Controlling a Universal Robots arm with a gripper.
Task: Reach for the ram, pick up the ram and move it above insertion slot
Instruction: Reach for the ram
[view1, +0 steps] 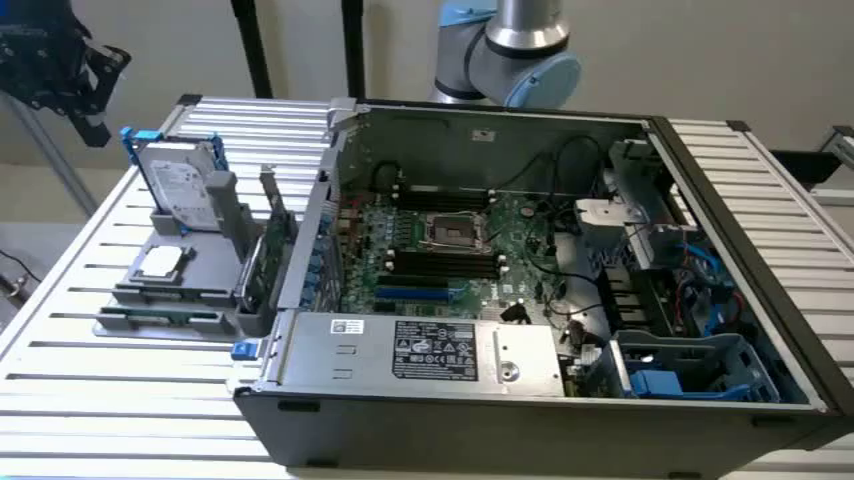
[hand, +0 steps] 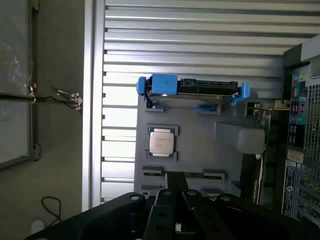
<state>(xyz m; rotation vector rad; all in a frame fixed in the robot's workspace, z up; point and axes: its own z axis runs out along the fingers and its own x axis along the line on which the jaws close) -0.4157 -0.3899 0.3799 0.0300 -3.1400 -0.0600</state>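
At the exterior view's left, on the slatted table (view1: 80, 400), you have the grey holder (view1: 140, 295). The hard drive (view1: 180, 185) in its blue frame stands upright at the holder's far end, and the processor chip (view1: 160, 262) lies flat in the middle. The ram (view1: 160, 316) sits untouched in the slot along the near edge. In the wrist view your gripper (hand: 176, 192) hangs above that holder with its jaws closed on nothing, lined up over the middle of the ram (hand: 212, 174) but apart from it. Just right of the holder the green expansion card (view1: 276, 250) stands on edge. Further right is the open computer case (view1: 534, 420), with the black memory slots (view1: 441, 265) on its motherboard near the CPU socket (view1: 447, 230). The robot arm (view1: 514, 50) rises behind the case.
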